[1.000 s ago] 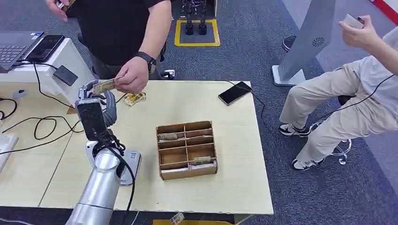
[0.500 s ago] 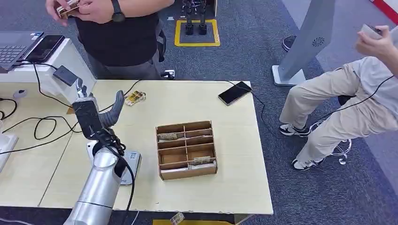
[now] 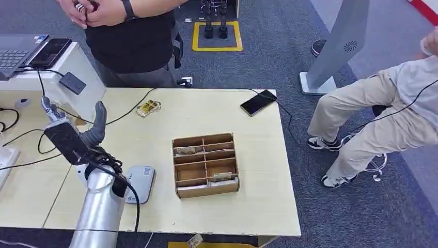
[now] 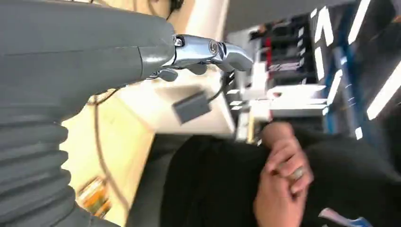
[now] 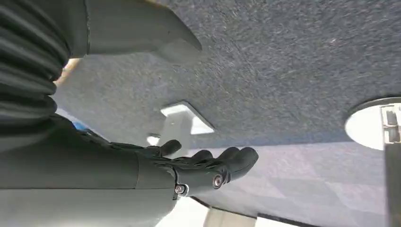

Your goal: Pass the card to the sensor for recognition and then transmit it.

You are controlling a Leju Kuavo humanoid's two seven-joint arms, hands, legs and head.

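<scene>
My left hand (image 3: 69, 133) hovers open over the table's left part, fingers spread and nothing in it. In the left wrist view its fingers (image 4: 208, 49) point toward the white stand. A person in a black shirt stands behind the table and holds the card (image 3: 80, 7) in both hands at chest height; those hands (image 4: 283, 165) are clasped together. The grey card sensor (image 3: 139, 181) lies flat on the table just right of my left forearm. My right hand (image 5: 208, 172) hangs over the carpet with its fingers stretched out, holding nothing.
A cardboard divider box (image 3: 205, 164) with cards in some slots sits mid-table. Loose cards (image 3: 148, 107) and a black phone (image 3: 258, 102) lie near the far edge. At left are a white stand (image 3: 77, 64) with a black device (image 3: 72, 82), cables and a laptop (image 3: 13, 54). A person (image 3: 392, 113) sits at right.
The person took the card away from my left hand and drew it back to their chest. My left hand swung left, uncovering the grey sensor.
</scene>
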